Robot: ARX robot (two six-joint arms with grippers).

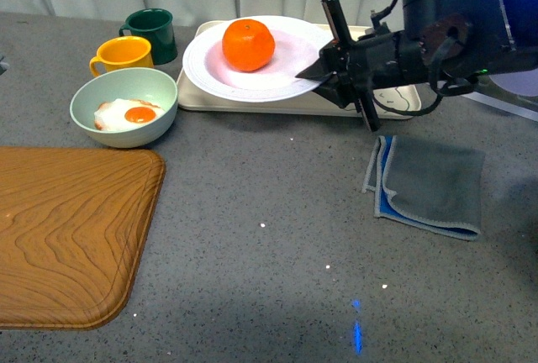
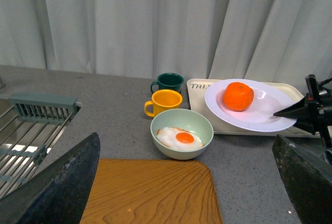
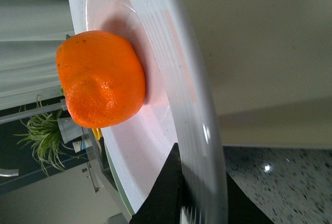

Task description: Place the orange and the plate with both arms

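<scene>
The orange point(image 1: 248, 44) lies in the white ridged plate point(image 1: 210, 69), which is over the cream tray point(image 1: 252, 102) at the back. My right gripper point(image 1: 324, 73) is shut on the plate's right rim. In the right wrist view the orange point(image 3: 101, 79) sits in the plate point(image 3: 171, 58) and a black finger point(image 3: 167, 193) clamps the rim. In the left wrist view the orange point(image 2: 238, 96) and plate point(image 2: 270, 117) show at the right. My left gripper point(image 2: 187, 182) is open and empty, above the wooden board point(image 2: 150, 193); it is out of the front view.
A pale green bowl with a fried egg point(image 1: 123, 108) stands left of the tray, with a yellow mug point(image 1: 123, 54) and a dark green mug point(image 1: 152, 32) behind it. A wooden board point(image 1: 67, 233) lies front left. A folded grey cloth point(image 1: 429, 182) lies right. A dish rack point(image 2: 31, 125) shows in the left wrist view.
</scene>
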